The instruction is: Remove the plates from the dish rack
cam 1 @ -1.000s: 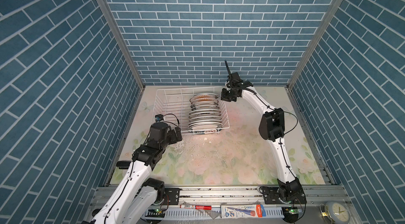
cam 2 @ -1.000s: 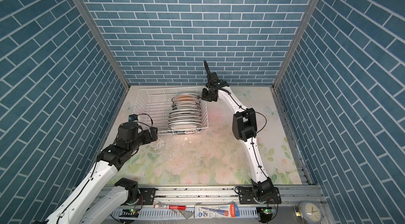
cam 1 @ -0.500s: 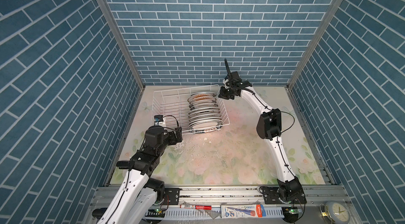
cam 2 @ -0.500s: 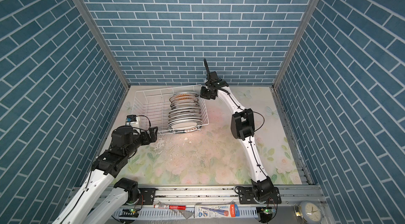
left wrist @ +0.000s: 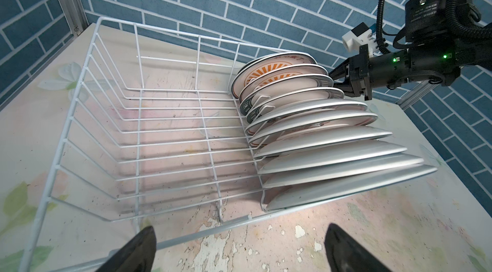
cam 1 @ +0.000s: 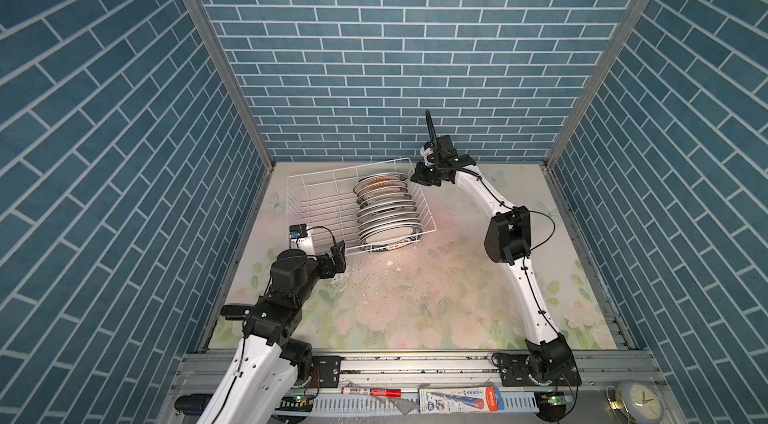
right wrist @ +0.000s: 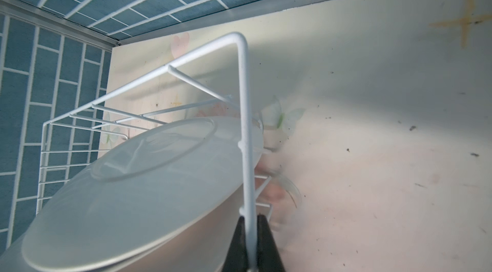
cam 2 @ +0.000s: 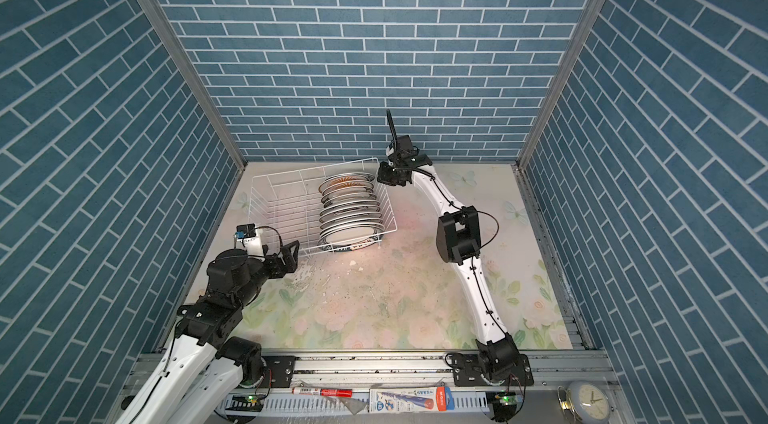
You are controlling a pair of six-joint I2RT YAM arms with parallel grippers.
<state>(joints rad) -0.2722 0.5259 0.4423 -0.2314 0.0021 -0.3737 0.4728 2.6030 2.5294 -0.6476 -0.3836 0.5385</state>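
my left gripper [left wrist: 239, 230]: spread wide, beside near rim of dish rack [cam 1: 320, 210]
my right gripper [right wrist: 250, 218]: pinching dish rack's far-right rim wire
plates [cam 1: 386, 214]: on edge, inside dish rack's right half

Light: bright, even, overhead; top views sharp.
Shadows: faint, soft-edged across the table [right wrist: 372, 84].
Glare: warm patch under the plates [left wrist: 332, 161], left wrist view.
Blur: right wrist view hazy, close-up soft.
Edges: brick lines bow.
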